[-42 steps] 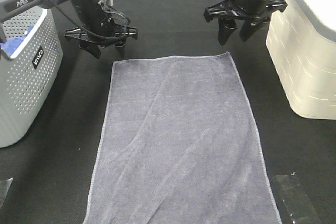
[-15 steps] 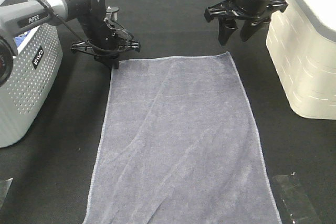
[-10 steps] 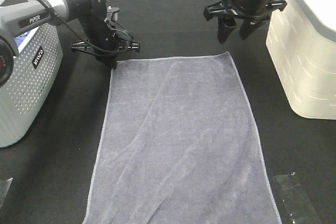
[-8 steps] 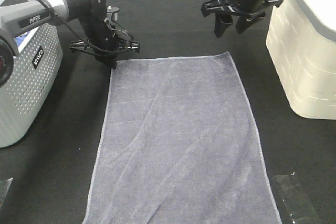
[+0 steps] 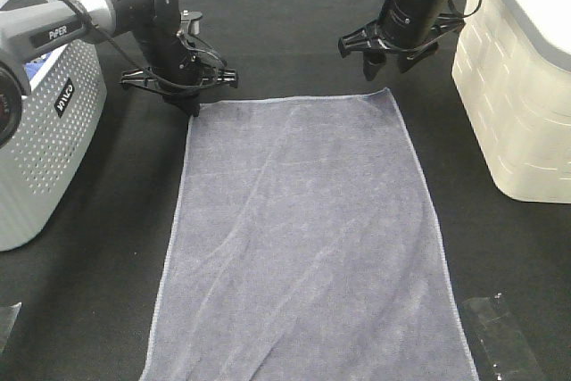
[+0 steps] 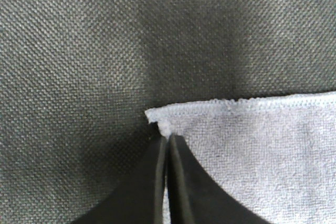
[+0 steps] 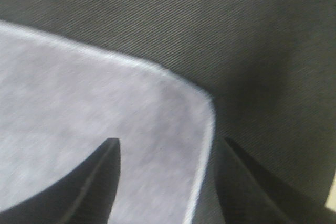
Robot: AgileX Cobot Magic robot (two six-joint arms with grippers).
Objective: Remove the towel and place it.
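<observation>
The slate grey-blue towel point(image 5: 303, 238) lies spread flat on the black table, its long side running from far to near. My left gripper point(image 5: 191, 103) is down at the towel's far left corner. In the left wrist view its fingers point(image 6: 157, 182) are pressed together on the corner of the towel point(image 6: 252, 150). My right gripper point(image 5: 385, 63) hovers open just above the far right corner. In the right wrist view its two fingertips point(image 7: 102, 177) stand wide apart over the towel's corner point(image 7: 105, 103).
A grey perforated basket point(image 5: 40, 149) with a bright blue cloth point(image 5: 31, 69) in it stands at the left. A cream bin point(image 5: 522, 95) stands at the right. Clear plastic scraps point(image 5: 500, 345) lie at the near right corner.
My left gripper has come down from beyond the towel's far edge and shut on the far left corner. My right arm has tilted and lowered the open gripper toward the far right corner.
</observation>
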